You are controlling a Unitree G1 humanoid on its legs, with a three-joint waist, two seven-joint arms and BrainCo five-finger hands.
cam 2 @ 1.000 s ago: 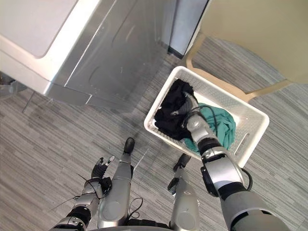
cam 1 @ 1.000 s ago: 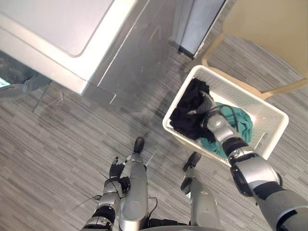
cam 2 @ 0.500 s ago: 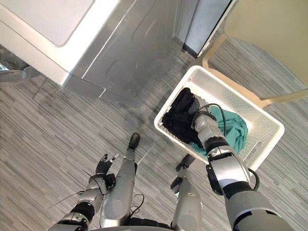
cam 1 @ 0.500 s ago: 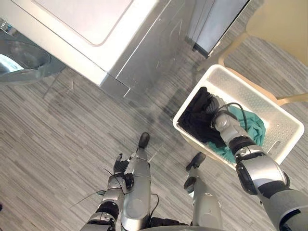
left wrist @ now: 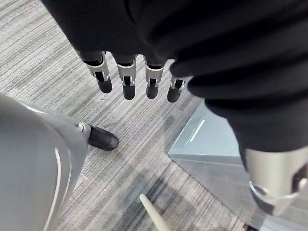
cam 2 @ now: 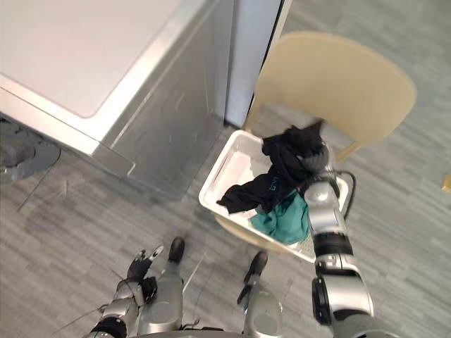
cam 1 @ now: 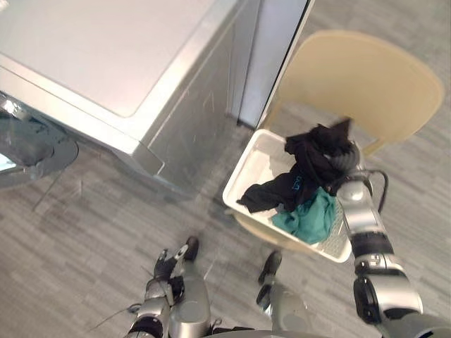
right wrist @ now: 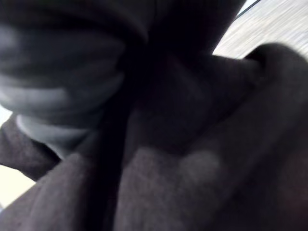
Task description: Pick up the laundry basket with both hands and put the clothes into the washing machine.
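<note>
Your right hand [cam 1: 347, 162] is hovering above the white plastic laundry basket [cam 1: 248, 169], at four o'clock from the silver washing machine [cam 1: 106, 63]. A black garment [cam 1: 310, 158] is draping over it, held in its grip. Your left hand [left wrist: 126, 79] is hanging open, empty.

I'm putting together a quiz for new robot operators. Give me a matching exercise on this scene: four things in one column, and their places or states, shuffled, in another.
1. black cloth garment
2. teal cloth garment
3. white plastic laundry basket
4. left robot hand

A. on the beige wooden chair
B. open, holding nothing
C. up in the air above the basket
D. lying in the basket

Pairs: 1-C, 2-D, 3-A, 4-B
</note>
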